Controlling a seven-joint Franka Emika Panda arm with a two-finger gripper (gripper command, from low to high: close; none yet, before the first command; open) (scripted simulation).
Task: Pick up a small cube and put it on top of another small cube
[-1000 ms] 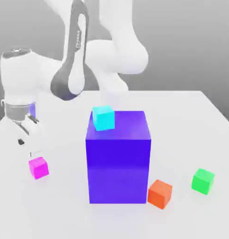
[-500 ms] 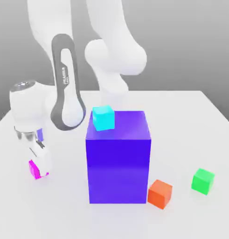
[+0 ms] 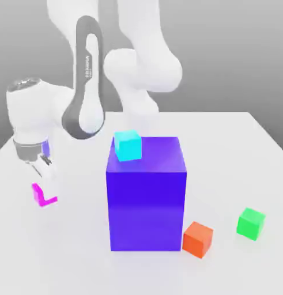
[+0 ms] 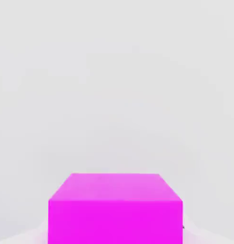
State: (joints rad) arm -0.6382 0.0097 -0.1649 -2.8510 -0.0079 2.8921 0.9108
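Note:
The small magenta-pink cube point(image 3: 36, 194) is at the exterior view's left, mostly covered by a white finger, with just its edges showing. My gripper point(image 3: 44, 191) is shut on it and holds it a little above the table. In the hand view the magenta cube point(image 4: 115, 209) sits very close, its top face and one side showing. The small green cube point(image 3: 251, 223) rests on the table at the exterior view's far right, well apart from the gripper.
A big blue-violet block point(image 3: 146, 201) stands in the middle between the two cubes, with a cyan small cube point(image 3: 128, 145) on its top. An orange small cube point(image 3: 197, 238) lies by the block's lower right corner. The white table point(image 3: 236, 150) runs out to the right.
The hand came down over the magenta cube, closed on it, and has now risen a little with the cube in it, shifting slightly to the exterior view's left.

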